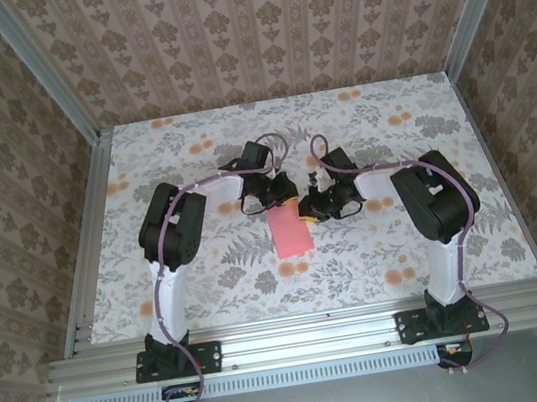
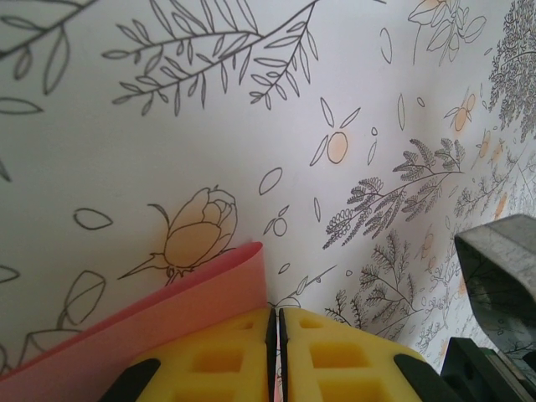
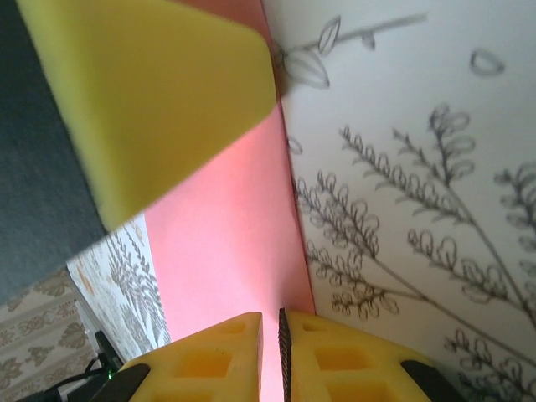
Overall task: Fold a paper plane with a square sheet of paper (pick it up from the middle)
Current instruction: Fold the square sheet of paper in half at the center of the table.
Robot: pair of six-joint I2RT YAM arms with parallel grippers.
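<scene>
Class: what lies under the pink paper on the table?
The floral-printed table covering shows around the pink paper; the part directly beneath is hidden by the sheet, so nothing else there can be confirmed.

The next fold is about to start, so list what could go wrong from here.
1. The left gripper seems shut on the paper, with the right gripper slightly open close by. Once both grip it, any pull in opposite directions could tear it.
2. The left gripper appears to pinch only an edge near a corner, so the paper may slip out.
3. The grippers sit almost against each other, so a small misstep might make them collide.
</scene>
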